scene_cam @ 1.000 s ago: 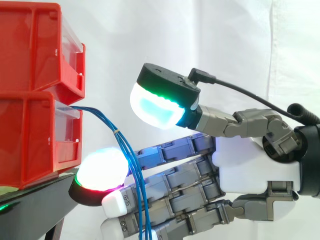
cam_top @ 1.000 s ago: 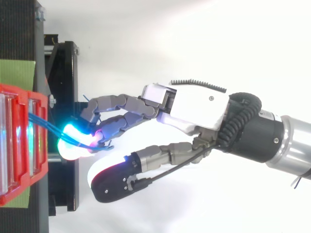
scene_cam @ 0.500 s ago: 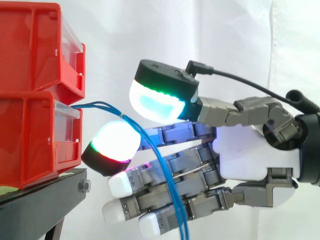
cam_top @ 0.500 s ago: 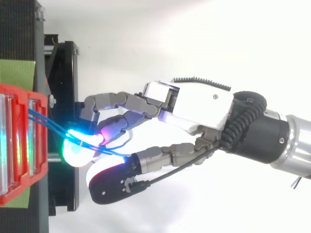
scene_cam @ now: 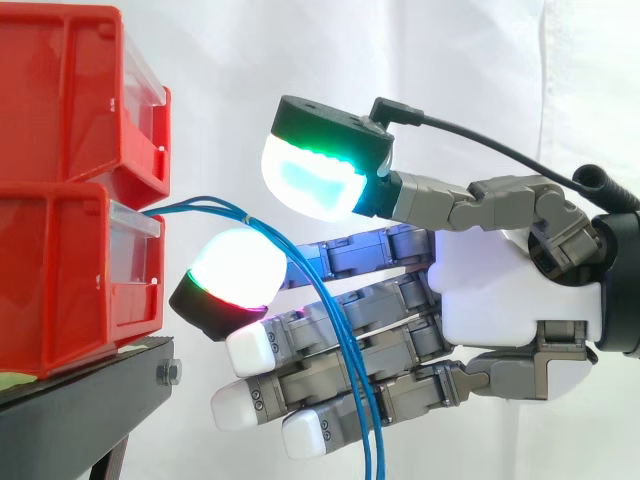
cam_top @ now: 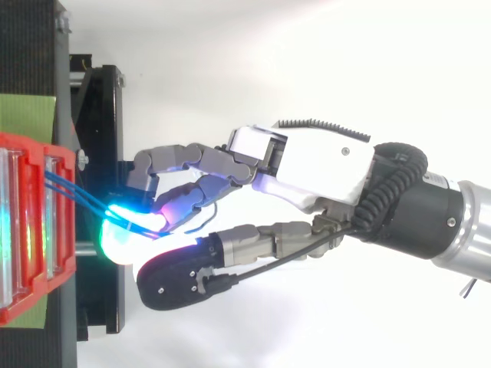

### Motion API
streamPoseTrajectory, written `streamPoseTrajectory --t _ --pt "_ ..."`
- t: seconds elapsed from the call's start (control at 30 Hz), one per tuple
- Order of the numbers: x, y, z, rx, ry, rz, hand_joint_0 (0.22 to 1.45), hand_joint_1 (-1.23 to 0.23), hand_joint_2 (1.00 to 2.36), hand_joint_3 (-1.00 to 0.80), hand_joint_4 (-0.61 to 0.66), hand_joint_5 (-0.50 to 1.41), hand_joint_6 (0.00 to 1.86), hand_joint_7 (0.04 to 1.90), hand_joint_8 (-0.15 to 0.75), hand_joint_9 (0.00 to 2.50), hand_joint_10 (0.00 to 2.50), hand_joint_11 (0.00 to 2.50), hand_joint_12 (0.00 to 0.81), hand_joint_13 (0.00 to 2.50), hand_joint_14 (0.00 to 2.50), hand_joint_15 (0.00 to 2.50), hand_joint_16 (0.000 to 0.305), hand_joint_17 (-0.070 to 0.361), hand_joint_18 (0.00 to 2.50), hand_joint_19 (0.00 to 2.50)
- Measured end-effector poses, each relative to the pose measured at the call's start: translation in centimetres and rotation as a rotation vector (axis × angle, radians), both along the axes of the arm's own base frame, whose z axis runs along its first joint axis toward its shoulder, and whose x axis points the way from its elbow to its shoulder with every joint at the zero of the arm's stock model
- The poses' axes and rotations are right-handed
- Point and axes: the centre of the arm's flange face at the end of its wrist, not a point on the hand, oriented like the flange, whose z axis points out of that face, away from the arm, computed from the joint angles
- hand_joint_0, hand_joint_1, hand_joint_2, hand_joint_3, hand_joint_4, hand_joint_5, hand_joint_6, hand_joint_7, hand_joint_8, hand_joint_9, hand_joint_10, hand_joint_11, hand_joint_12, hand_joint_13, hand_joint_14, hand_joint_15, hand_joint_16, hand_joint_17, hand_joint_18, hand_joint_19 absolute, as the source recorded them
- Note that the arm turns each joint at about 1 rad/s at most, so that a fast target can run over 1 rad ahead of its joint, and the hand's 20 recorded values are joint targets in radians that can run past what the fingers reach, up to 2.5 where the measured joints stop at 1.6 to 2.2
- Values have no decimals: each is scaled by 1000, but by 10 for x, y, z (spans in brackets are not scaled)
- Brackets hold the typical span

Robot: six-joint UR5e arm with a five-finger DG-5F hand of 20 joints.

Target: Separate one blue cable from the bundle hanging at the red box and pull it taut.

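Two red bins stand stacked at the left edge before the white curtain [scene_cam: 450, 60], the upper bin [scene_cam: 60, 90] on the lower bin [scene_cam: 60, 290], both on the black stand [scene_cam: 80, 410]. You see the bundle of thin blue cables [scene_cam: 366, 440] leave the clear front of the lower bin and arc up and to the right. It then falls in a long slack curve past the bottom edge of the side view.

Just right of the bins, your robot's hand [scene_cam: 500, 290] extends from the right, its fingers pointing at the lower bin. The uppermost finger pad [scene_cam: 235, 275], glowing white with a red and green rim, sits just under the crest of the arc, near the bin front but apart from it. The thumb pad [scene_cam: 315, 180], white and cyan with a green edge, hangs above it and a little to the right. A narrow gap separates the two pads, and the cables run through it.

The hand is not clamped on anything. Its fingers are lightly bent and ranked one below another, the thumb is held off, and the bundle drapes across their palm side.

From above, the blue cables [cam_top: 77, 195] run from the lower bin [cam_top: 38, 230] to the glowing pad over the edge of the black stand [cam_top: 96, 115]. A blue loop shows among the fingers. Farther right, the hand [cam_top: 314, 165] meets the black and silver arm [cam_top: 453, 230], which runs off the right edge.
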Motion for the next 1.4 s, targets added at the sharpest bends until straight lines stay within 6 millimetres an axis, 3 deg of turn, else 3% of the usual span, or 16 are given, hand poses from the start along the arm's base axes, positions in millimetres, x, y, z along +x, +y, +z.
streamPoseTrajectory --t 0.17,0.2,0.3,0.43,0.67,0.83,0.93,1.03,1.17,1.4 --pt "0 -2 0 1 0 -3 630 -504 1020 -277 148 -129 658 1191 292 865 17 472 309 694 11 272 40 90 635 479" --pt "0 -2 0 1 0 -3 629 -518 1022 -246 162 -145 708 1093 291 861 16 502 312 693 11 274 40 90 637 479" --pt "0 -2 0 0 0 -4 624 -551 1025 -186 174 -164 759 1030 300 857 20 570 317 692 11 283 40 91 640 477" --pt "0 -2 0 0 0 -4 637 -712 1026 -160 169 -206 834 961 313 863 22 688 326 703 11 291 41 93 646 473" --pt "0 -4 0 1 0 -5 699 -793 1016 -322 163 -220 864 871 312 858 20 772 331 700 12 305 42 94 650 448" --pt "0 -5 0 0 1 -7 731 -793 1001 -488 168 -222 870 859 299 851 22 763 326 698 12 301 41 93 646 440" --pt "0 -6 0 -1 3 -7 665 -773 1000 -500 177 -220 876 888 300 878 20 774 325 704 12 307 41 93 646 455" --pt "-1 -6 -1 -3 10 -7 577 -683 1000 -500 178 -208 876 892 305 903 22 761 326 719 12 312 42 94 654 469" --pt "-2 -7 -2 -7 25 -5 618 -530 1000 -500 156 -190 871 934 303 942 23 749 319 732 13 316 41 92 665 493" --pt "-4 -8 0 -11 35 -7 637 -651 1020 -275 104 -195 899 1039 314 932 20 756 324 734 12 316 41 93 673 476"
